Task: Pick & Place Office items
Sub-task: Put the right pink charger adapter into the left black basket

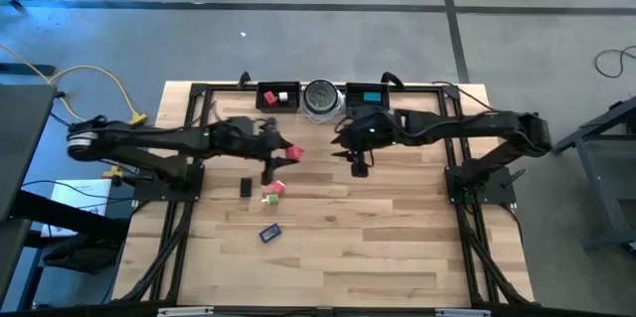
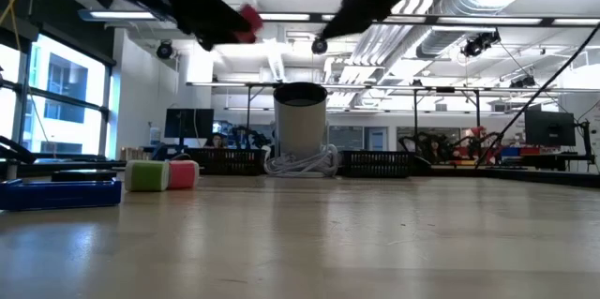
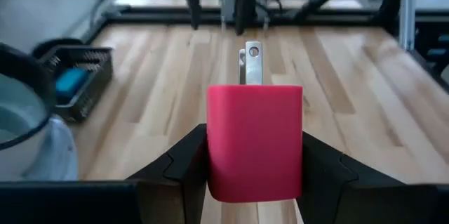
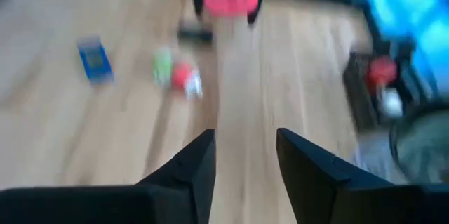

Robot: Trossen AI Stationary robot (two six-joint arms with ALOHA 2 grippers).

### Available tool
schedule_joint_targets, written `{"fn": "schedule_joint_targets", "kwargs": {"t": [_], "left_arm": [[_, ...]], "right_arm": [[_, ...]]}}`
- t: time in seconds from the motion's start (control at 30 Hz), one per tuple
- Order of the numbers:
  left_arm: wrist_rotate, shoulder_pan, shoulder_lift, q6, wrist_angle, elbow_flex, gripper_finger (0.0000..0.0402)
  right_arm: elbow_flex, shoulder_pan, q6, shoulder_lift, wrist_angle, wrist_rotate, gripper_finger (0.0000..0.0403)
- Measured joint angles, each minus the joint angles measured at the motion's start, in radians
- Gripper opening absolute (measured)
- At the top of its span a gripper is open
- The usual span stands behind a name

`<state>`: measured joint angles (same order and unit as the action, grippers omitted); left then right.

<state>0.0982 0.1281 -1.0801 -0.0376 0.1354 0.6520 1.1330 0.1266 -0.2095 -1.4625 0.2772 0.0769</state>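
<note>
The red plastic block with two metal prongs (image 3: 254, 141) is clamped between the fingers of the left gripper (image 1: 288, 152), held above the wooden table (image 1: 397, 247) toward its far edge. The right gripper (image 4: 244, 155) hangs nearby over the table, fingers parted and empty. A green cube (image 2: 147, 175), a pinkish block (image 2: 184, 173), perhaps touching it, a black bar (image 1: 245, 187) and a blue flat piece (image 1: 269, 232) lie left of the table's centre.

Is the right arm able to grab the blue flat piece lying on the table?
Probably yes. The right gripper is empty with fingers apart, and the blue flat piece lies alone on bare wood; nothing blocks it.
</note>
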Motion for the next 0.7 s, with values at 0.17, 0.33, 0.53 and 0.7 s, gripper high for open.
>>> {"fn": "schedule_joint_targets", "kwargs": {"t": [0.17,0.33,0.53,0.7], "left_arm": [[0.042,-0.002,0.145,0.018,0.201,-0.148,0.0152],[0.053,-0.012,0.174,0.063,0.473,-0.286,0.0152],[0.031,-0.004,0.119,0.086,0.556,-0.315,0.0152],[-0.002,0.034,0.063,0.075,0.608,-0.316,0.0152]], "right_arm": [[-0.209,0.011,0.050,0.088,-0.386,0.081,0.0133],[-0.353,0.013,0.103,0.060,-0.725,0.098,0.0132],[-0.360,0.010,0.153,-0.058,-0.885,0.168,0.0132],[-0.358,0.008,0.165,-0.120,-0.960,0.164,0.0132]]}}
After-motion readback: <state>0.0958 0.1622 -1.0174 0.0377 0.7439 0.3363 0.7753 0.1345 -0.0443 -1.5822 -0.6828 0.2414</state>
